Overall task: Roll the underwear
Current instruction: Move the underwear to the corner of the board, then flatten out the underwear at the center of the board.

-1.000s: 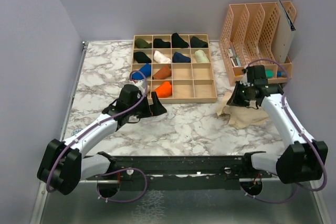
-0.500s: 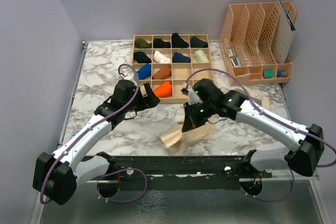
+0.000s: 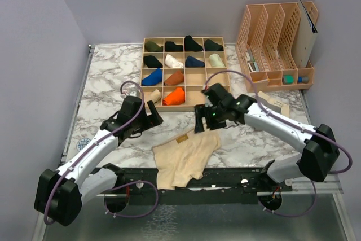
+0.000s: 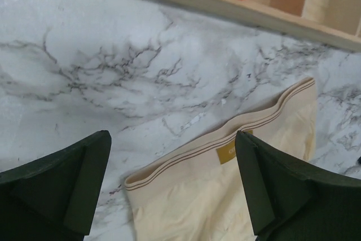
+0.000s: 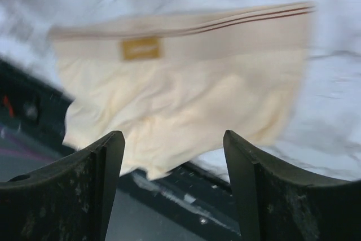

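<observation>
Your pale beige cloth underwear point(image 3: 183, 159) lies spread flat at the near edge of the marbled table point(image 3: 113, 83), hem overhanging. Rolling hasn't begun, I'd judge: left gripper point(image 3: 155, 118) and right gripper point(image 3: 199, 123) hover wide open, empty, on the far side of its striped waistband point(image 4: 225, 139). Next, pinch an edge and fold it over. Right wrist view is blurred, the hanging hem unclear.

Plain lavender-grey walls point(image 3: 34, 55) around a white marble-patterned table point(image 3: 107, 77), wooden compartment tray point(image 3: 183, 39) and file rack point(image 3: 271, 26) behind.
</observation>
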Robot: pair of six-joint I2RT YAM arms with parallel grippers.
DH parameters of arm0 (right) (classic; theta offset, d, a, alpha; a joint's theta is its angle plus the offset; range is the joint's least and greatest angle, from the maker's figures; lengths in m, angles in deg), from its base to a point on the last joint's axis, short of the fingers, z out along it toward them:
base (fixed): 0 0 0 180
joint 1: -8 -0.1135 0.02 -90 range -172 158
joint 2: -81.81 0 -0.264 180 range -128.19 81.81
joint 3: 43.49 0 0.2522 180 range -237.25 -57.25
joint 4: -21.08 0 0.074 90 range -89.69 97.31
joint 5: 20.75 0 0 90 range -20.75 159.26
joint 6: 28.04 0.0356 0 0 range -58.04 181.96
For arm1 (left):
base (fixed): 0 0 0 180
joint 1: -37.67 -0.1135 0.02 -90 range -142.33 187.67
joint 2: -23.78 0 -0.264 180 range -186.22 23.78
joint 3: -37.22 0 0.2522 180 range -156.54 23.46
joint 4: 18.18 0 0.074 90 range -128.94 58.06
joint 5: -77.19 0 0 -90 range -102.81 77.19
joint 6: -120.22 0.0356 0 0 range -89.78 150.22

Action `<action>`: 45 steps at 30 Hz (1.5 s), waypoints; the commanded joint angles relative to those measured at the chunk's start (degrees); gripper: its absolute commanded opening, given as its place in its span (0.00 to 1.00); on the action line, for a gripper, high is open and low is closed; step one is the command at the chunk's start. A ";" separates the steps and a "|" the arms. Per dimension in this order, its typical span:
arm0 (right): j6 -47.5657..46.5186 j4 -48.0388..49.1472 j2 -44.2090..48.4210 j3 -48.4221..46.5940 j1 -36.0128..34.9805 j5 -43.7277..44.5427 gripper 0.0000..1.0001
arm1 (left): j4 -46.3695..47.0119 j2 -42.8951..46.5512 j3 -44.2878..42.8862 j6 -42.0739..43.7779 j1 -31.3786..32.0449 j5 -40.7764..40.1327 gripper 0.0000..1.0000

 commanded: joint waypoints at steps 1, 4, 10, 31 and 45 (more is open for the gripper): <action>-3.20 1.73 1.16 6.32 14.25 4.15 0.73 | -2.75 0.76 4.27 -7.52 -0.14 -0.06 0.99; -6.97 5.25 -1.83 7.76 16.59 2.90 0.72 | -2.82 1.04 6.92 -9.94 -0.14 0.26 0.99; -9.84 8.42 -9.79 6.99 19.23 0.83 0.70 | -2.85 2.47 10.01 -11.15 -0.05 4.94 0.89; -14.58 12.72 -15.30 5.07 20.86 -6.61 0.64 | -9.13 8.98 16.41 -21.44 8.57 4.24 0.54; -10.32 20.97 -17.62 10.61 20.86 -13.49 0.44 | -3.70 12.14 21.77 -23.53 11.27 4.55 0.26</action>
